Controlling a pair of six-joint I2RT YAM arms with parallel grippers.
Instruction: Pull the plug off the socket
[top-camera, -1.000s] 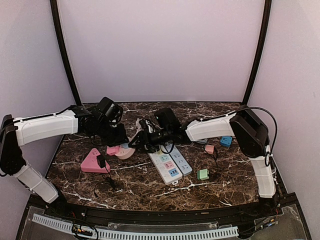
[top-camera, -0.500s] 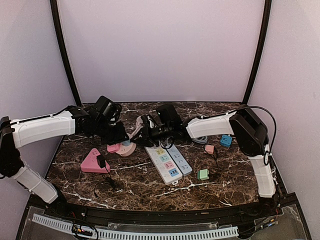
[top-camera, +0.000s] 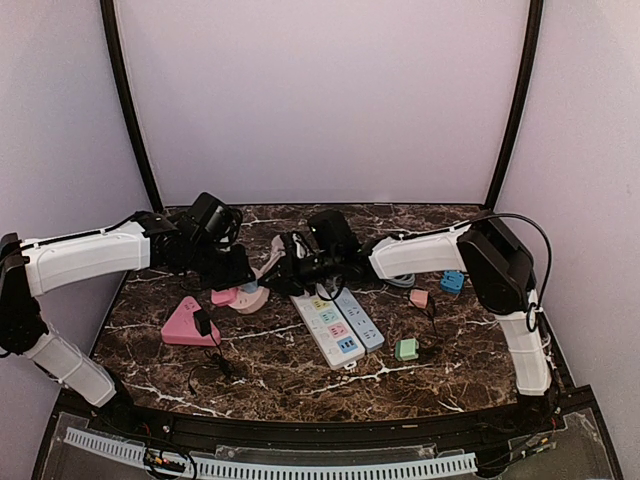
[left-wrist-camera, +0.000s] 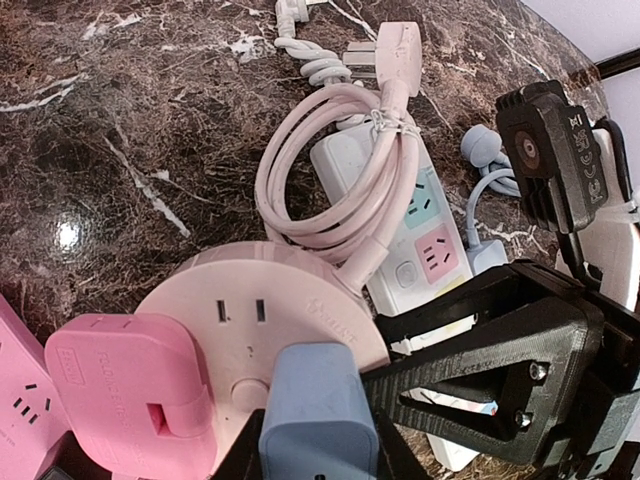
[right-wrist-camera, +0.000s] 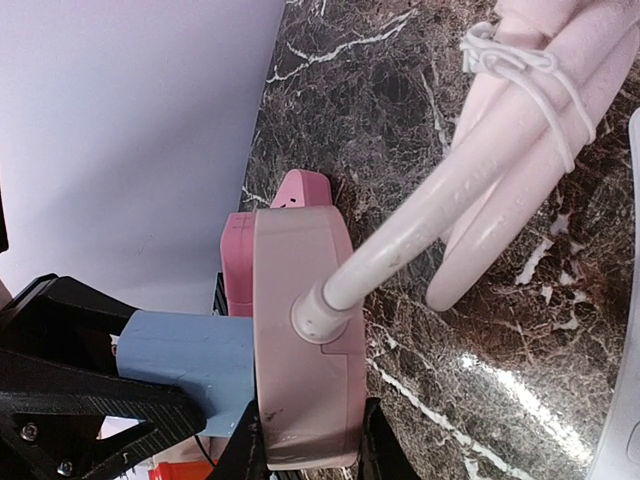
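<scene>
A round pale pink socket (left-wrist-camera: 270, 320) is held above the marble table, also in the top view (top-camera: 250, 300) and edge-on in the right wrist view (right-wrist-camera: 300, 340). A blue plug (left-wrist-camera: 318, 415) sits plugged into its face, beside a pink plug (left-wrist-camera: 130, 385). My left gripper (left-wrist-camera: 318, 455) is shut on the blue plug, which also shows in the right wrist view (right-wrist-camera: 185, 345). My right gripper (right-wrist-camera: 305, 455) is shut on the socket's rim. The socket's pink cable (left-wrist-camera: 330, 170) lies coiled behind it.
A white power strip (top-camera: 338, 322) with coloured outlets lies at the centre. A pink triangular socket (top-camera: 185, 322) with a black plug lies at the left. Small green (top-camera: 405, 348), pink (top-camera: 419, 298) and blue (top-camera: 452, 282) adapters lie at the right.
The right gripper has shifted slightly. It has closed on the socket's rim; the left grip is unchanged.
</scene>
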